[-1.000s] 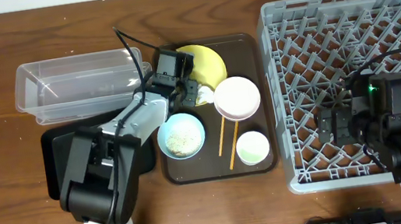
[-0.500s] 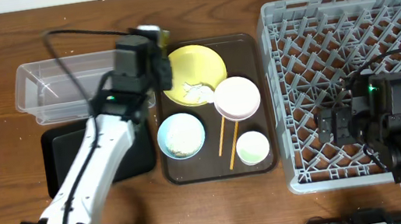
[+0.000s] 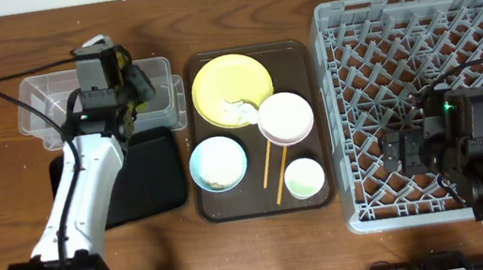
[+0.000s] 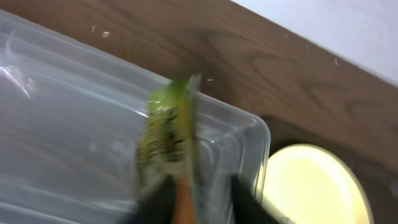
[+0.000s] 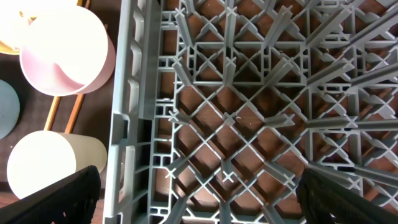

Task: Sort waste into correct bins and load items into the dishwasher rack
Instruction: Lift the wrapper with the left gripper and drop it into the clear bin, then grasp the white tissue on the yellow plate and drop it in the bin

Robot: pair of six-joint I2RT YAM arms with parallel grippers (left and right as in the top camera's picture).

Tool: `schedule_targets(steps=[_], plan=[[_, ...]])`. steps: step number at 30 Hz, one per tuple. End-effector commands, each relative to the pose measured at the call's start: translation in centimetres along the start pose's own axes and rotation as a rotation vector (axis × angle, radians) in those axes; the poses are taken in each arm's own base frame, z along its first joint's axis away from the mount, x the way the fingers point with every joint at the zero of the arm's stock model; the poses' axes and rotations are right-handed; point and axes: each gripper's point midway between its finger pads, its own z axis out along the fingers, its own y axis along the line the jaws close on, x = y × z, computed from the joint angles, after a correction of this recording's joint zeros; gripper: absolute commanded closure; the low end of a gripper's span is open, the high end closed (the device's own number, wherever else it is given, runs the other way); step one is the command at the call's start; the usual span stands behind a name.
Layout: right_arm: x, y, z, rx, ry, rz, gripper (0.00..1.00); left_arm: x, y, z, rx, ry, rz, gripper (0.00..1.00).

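My left gripper (image 3: 132,80) hovers over the right end of the clear tub (image 3: 54,112), opening to release the green-and-yellow snack wrapper (image 4: 166,130), which hangs above the tub (image 4: 74,124); the wrist view is blurred. The yellow plate (image 3: 216,86) carries the crumpled tissue (image 3: 240,111). The white bowl (image 3: 285,117), the light blue bowl (image 3: 218,162) with rice scraps, the cup (image 3: 304,177) and the chopsticks (image 3: 273,164) lie on the brown serving tray (image 3: 301,51). My right gripper (image 5: 199,193) is open and empty over the grey rack (image 3: 416,25).
The black tray (image 3: 148,176) lies in front of the clear tub, partly under my left arm. The rack's left wall (image 5: 127,93) stands between my right gripper and the bowl (image 5: 68,56) and cup (image 5: 53,165).
My left gripper lifted the snack wrapper off the yellow plate and swung left to above the clear tub. The plate and tissue are now uncovered. The right arm has not moved.
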Motion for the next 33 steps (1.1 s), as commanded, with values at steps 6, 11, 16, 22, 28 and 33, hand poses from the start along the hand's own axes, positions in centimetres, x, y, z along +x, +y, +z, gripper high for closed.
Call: schedule_targets(steps=[6, 11, 16, 22, 28, 33], plan=[[-0.6, -0.2, -0.5, -0.001, -0.017, 0.017, 0.01, -0.5, -2.0, -0.1, 0.103, 0.005, -0.093, 0.48], [-0.6, -0.2, -0.5, -0.001, -0.017, 0.017, 0.01, 2.1, -6.2, -0.6, 0.222, 0.066, 0.093, 0.44], [-0.6, -0.2, -0.5, -0.001, -0.016, 0.017, 0.01, 6.3, -10.4, -0.6, 0.302, 0.114, 0.416, 0.38], [-0.6, -0.2, -0.5, -0.001, -0.016, 0.017, 0.01, 11.9, -12.6, 1.5, 0.337, 0.224, 0.556, 0.35], [-0.6, -0.2, -0.5, -0.001, -0.016, 0.017, 0.01, 17.1, -12.8, 4.7, 0.327, 0.337, 0.602, 0.35], [-0.6, -0.2, -0.5, -0.001, -0.016, 0.017, 0.01, 20.0, -12.7, 6.3, 0.322, 0.390, 0.627, 0.34]])
